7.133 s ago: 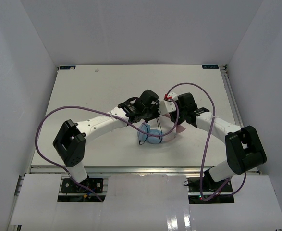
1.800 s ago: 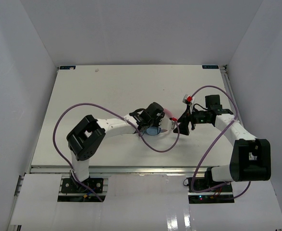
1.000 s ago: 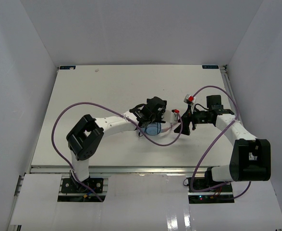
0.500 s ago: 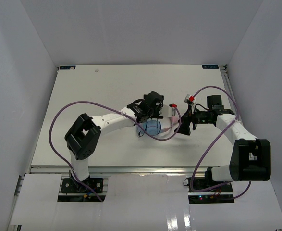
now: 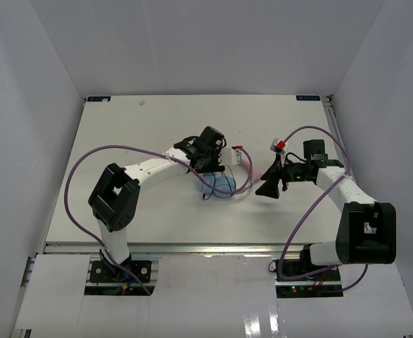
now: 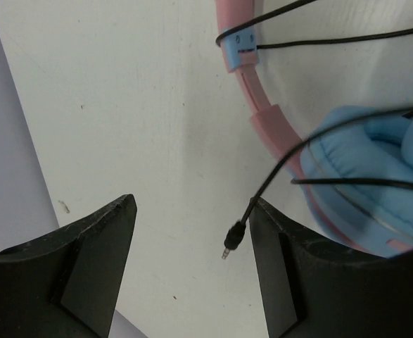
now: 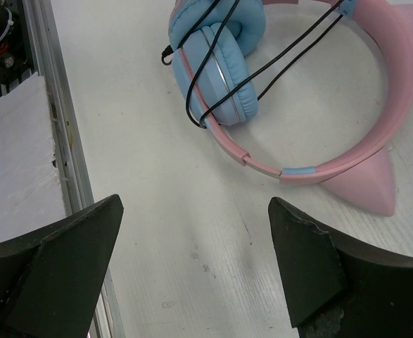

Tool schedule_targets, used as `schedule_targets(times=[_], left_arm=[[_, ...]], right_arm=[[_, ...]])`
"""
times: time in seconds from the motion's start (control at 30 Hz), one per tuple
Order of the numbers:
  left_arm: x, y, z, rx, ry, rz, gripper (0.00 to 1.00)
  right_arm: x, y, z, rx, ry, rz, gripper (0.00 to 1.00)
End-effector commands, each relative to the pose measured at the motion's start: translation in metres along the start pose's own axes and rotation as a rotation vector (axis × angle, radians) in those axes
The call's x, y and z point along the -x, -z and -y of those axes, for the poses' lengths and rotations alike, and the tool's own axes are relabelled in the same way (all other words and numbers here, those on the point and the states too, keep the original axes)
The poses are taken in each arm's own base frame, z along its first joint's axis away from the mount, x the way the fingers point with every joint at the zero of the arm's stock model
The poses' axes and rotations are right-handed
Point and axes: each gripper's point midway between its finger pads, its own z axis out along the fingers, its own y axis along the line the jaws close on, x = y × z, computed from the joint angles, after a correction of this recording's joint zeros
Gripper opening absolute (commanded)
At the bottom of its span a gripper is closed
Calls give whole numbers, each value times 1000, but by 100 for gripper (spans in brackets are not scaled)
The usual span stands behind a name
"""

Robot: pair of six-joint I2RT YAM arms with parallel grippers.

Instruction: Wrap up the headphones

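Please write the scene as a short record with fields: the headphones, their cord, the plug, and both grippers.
headphones: lying on the white table; blue earcups close together, pink headband
cord: thin, black, looped over the earcups and across the headband arc
plug: loose end, not held, seen between the left fingers
left gripper: open, holding nothing, beside the headband
right gripper: open, holding nothing, apart from the headphones

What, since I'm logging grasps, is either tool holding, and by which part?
Nothing is held. Both are open: the left tool has the cord's plug loose between its fingers; the right tool faces the headphones.
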Motion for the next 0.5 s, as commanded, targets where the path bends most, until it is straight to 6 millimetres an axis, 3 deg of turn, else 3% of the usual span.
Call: schedule_targets(times=[0.0,0.23,0.47], left_arm=[[4,22,-32,6,115,54,76],[25,22,-37,-71,273,182,76],[45,38,-48,-103,355,288,76]], right_arm=[[2,0,-3,26,-8,15,90],[1,1,-2,24,-9,16,90],[0,1,-2,28,-13,15,90]])
